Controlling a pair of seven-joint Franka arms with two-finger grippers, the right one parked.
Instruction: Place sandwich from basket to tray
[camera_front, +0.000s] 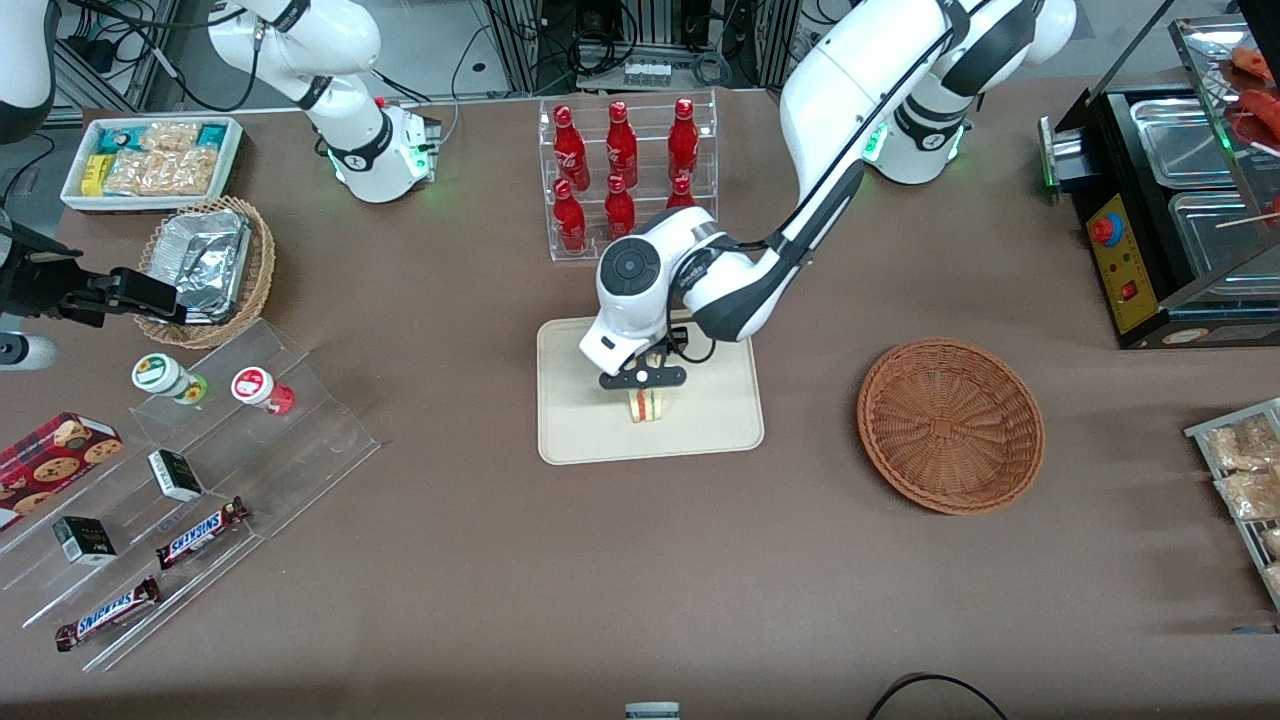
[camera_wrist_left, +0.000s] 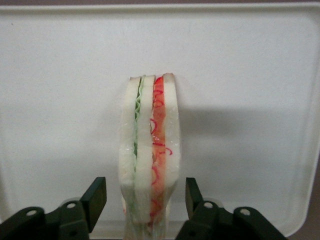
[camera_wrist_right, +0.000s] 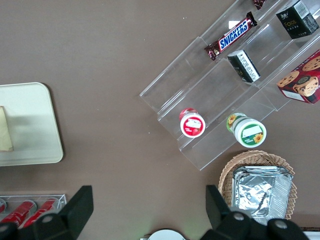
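Note:
The sandwich (camera_front: 647, 405) (camera_wrist_left: 150, 150) is a pale bread wedge with green and red filling in clear wrap, standing on its edge on the cream tray (camera_front: 580, 440) (camera_wrist_left: 250, 75) near the tray's middle. My left gripper (camera_front: 643, 380) (camera_wrist_left: 145, 197) hangs just above it, open, one finger on each side with a small gap to the bread. The reddish-brown wicker basket (camera_front: 950, 425) sits on the table toward the working arm's end, with nothing in it. The right wrist view catches a corner of the tray (camera_wrist_right: 35, 125) and an edge of the sandwich (camera_wrist_right: 5, 131).
A clear rack of red cola bottles (camera_front: 625, 170) stands farther from the front camera than the tray. Toward the parked arm's end are a tan basket of foil containers (camera_front: 210, 265), a white snack bin (camera_front: 150, 160) and an acrylic stepped display (camera_front: 190, 480). A black food warmer (camera_front: 1180, 200) stands at the working arm's end.

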